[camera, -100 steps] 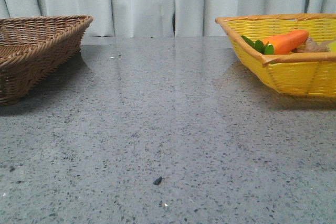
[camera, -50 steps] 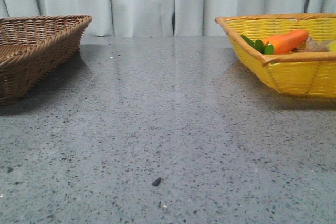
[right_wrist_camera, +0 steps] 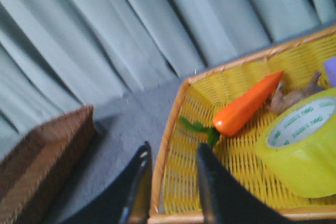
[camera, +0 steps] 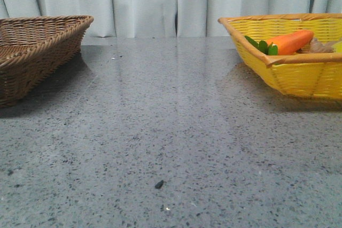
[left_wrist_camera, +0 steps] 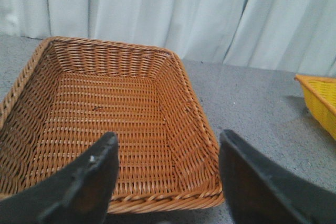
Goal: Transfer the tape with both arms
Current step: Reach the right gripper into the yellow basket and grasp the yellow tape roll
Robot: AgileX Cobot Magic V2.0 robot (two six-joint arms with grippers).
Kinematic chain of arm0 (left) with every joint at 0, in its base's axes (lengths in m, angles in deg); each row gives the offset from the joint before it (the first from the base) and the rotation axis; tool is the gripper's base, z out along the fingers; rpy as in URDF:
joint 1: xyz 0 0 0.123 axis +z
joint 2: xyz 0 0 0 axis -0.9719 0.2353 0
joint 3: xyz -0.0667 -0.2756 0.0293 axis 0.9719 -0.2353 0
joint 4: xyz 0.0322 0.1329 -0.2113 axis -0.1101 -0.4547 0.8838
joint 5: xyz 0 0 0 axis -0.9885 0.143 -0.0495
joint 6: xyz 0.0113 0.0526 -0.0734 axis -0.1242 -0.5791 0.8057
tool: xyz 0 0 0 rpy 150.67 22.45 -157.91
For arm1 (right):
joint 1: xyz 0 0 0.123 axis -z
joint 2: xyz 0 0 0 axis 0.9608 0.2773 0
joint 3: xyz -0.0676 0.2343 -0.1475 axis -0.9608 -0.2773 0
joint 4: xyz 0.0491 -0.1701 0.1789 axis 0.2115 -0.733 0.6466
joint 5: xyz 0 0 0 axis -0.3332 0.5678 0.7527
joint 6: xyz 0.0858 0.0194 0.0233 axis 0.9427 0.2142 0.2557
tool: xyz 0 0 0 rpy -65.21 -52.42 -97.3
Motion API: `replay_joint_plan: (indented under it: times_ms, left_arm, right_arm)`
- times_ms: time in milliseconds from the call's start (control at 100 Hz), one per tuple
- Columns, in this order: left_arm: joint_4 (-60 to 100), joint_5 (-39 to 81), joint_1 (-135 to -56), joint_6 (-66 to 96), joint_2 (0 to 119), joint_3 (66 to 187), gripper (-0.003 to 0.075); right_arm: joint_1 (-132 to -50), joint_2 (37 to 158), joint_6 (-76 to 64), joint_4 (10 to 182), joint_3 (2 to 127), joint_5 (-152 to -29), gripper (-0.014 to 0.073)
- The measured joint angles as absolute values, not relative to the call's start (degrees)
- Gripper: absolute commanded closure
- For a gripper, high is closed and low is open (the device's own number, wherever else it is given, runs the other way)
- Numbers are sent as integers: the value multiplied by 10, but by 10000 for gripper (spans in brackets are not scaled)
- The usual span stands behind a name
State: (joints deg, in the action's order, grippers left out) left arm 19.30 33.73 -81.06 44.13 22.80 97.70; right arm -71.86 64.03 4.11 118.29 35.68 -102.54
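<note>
Nothing on the table (camera: 171, 132) has shifted this past second: both grippers, left (left_wrist_camera: 167, 179) wide open, right (right_wrist_camera: 172, 182) narrowly parted, hold nothing, and the tape (right_wrist_camera: 304, 145) lies untouched in the yellow basket (right_wrist_camera: 173, 124).

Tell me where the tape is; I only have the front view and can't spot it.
Observer: The tape lies in the yellow basket, beside the carrot, seen from the right wrist view.
Operator: Report the right end effector.
Observer: The right end effector is open and holds nothing, at the yellow basket's near rim.
Operator: Now the left one.
Observer: The left end effector is open too, over the brown basket, which holds nothing.
</note>
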Motion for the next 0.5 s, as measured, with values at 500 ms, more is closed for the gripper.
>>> replay_joint_plan:
  times_ms: [500]
  left_arm:
    - [186, 367, -898, 410, 289, 1057, 302]
  right_arm:
    - [-757, 1178, 81, 1010, 912, -1474, 247]
